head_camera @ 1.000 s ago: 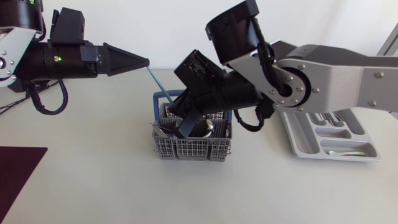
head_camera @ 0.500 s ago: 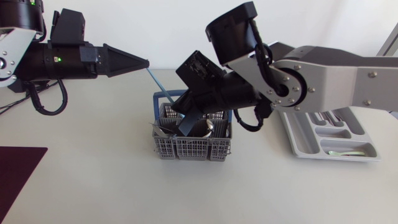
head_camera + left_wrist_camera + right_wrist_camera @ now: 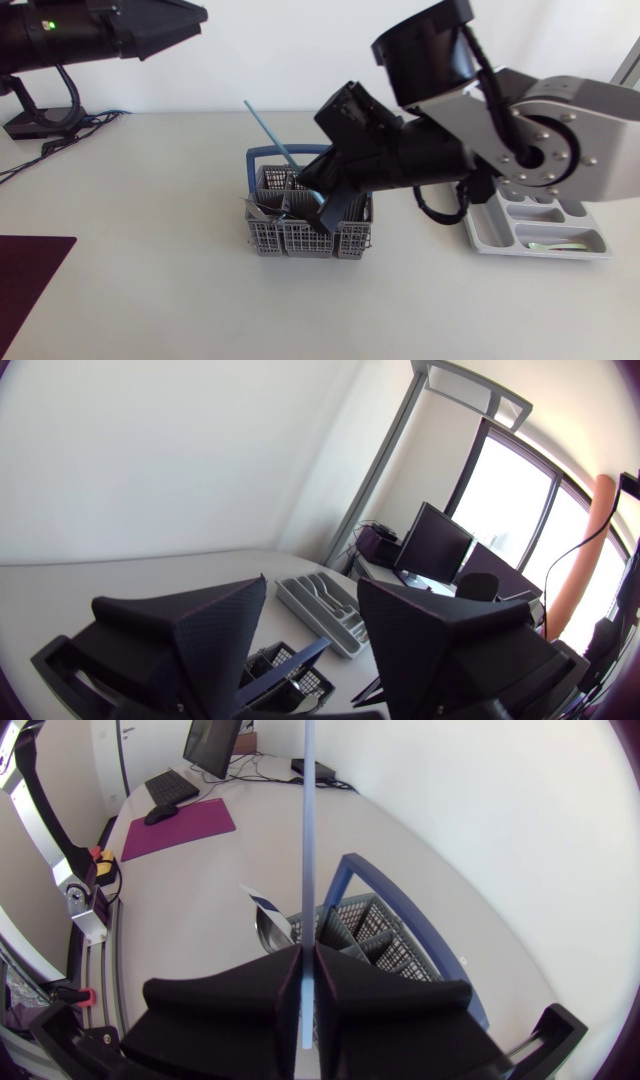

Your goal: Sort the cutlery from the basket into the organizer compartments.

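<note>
The right gripper (image 3: 308,952) pinches a pale blue utensil (image 3: 308,840) over the basket (image 3: 300,242); the left gripper (image 3: 312,585) hangs spread, well apart.

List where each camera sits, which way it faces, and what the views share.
Head view: fixed above the table, looking down; left hand open at the far left, right hand at the basket, shut on a blue handle; organizer at the right.
Left wrist view: on the left arm above the table, looking nearly level past its open hand, basket and organizer low in view.
Right wrist view: on the right arm, looking along the handle over the basket; its hand pinches the handle.
Shared: all three show the basket.
</note>
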